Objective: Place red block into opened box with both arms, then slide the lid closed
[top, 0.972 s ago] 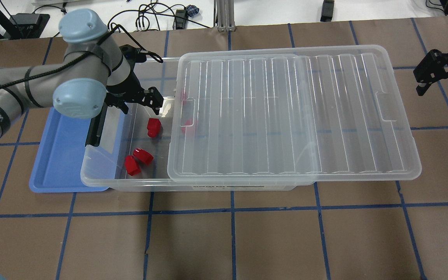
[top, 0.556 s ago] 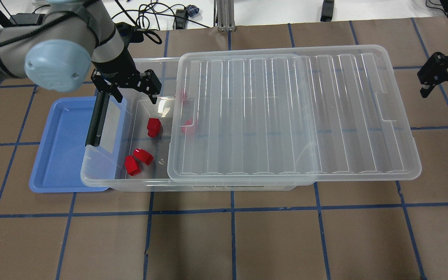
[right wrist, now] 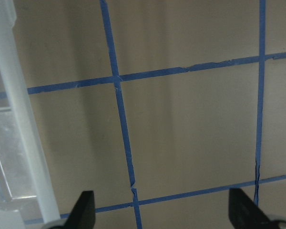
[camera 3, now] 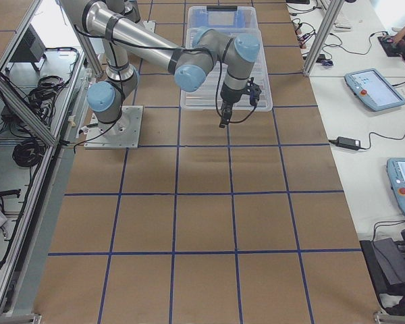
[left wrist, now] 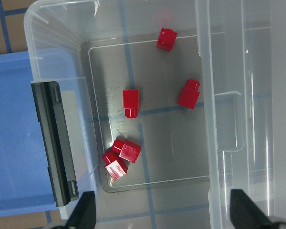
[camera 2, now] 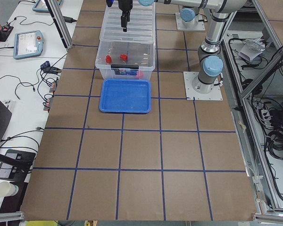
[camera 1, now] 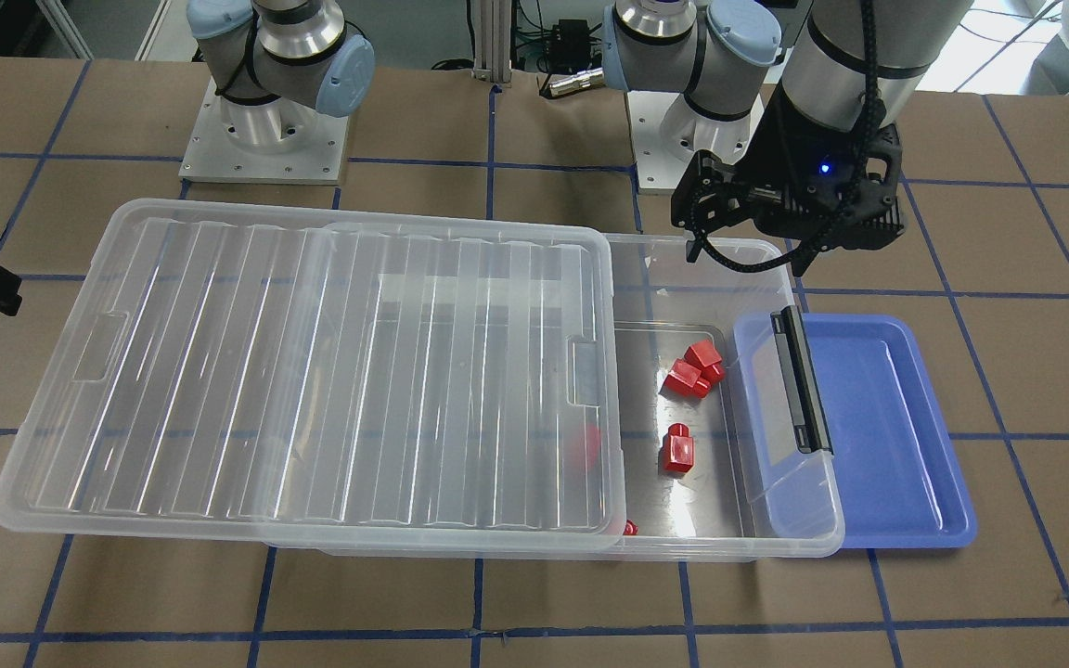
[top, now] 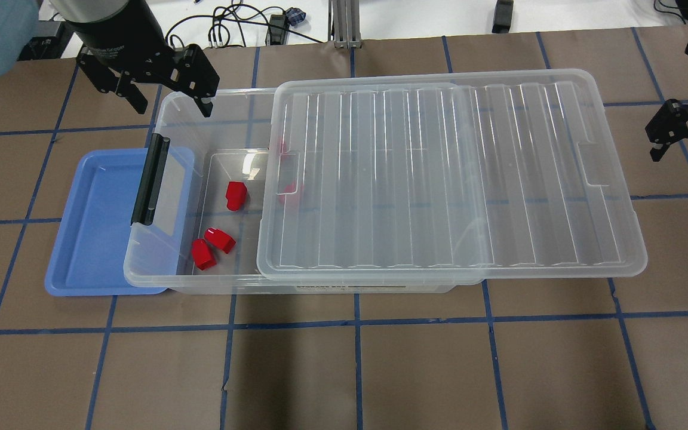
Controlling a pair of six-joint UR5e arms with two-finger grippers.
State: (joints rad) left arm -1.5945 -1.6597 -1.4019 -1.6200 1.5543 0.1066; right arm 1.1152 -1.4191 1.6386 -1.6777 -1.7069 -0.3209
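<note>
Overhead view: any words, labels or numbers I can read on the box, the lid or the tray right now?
Nothing is legible.
On the box, long wall, a label strip: dark print, too blurred to read.
Below the latch bar on its short end, a small label: too small to read.
On the lid and the blue tray: no markings seen.

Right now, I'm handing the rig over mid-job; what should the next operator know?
Left gripper: open, empty, raised above the uncovered latch end of the box.
Right gripper: open, empty, over the table past the overhanging end of the lid.
Done: five red blocks lie in the box.
Left: the lid is not yet closed; slide it shut.
</note>
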